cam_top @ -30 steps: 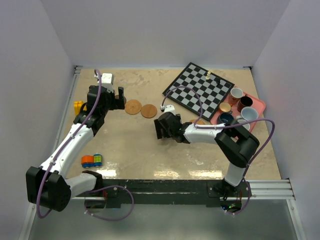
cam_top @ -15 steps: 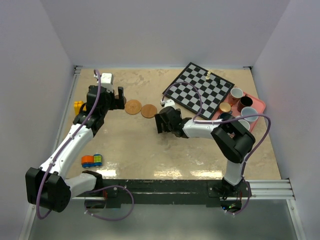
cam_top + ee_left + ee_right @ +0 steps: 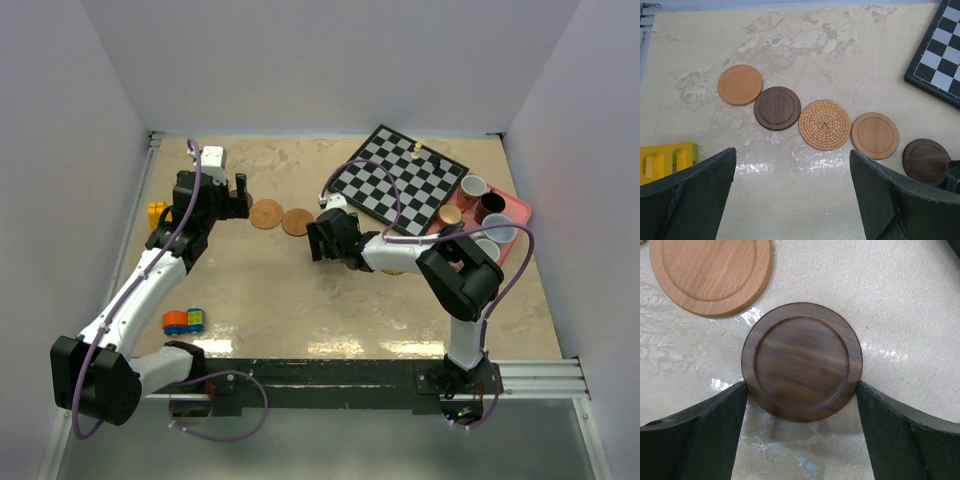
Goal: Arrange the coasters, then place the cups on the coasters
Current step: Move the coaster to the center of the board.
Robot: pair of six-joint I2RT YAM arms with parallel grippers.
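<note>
Coasters (image 3: 824, 124) curved in a row of five across a glossy beige marbled tabletop (image 3: 300, 300) boxed in by plain pale walls (image 3: 330, 60). At left, the left gripper (image 3: 792, 165) hung above the row, fingers spread wide and empty. The row ran orange disc (image 3: 740, 84), dark disc (image 3: 777, 108), woven disc, tan disc (image 3: 875, 135), ending in a dark brown coaster (image 3: 801, 360) clasped at its rim by the right gripper (image 3: 801, 390), near a chessboard (image 3: 398, 182). At far right, cups (image 3: 473, 186) sat in a pink tray (image 3: 522, 212).

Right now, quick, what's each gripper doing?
Left gripper: open, holding nothing.
Right gripper: closed on the dark coaster.
</note>
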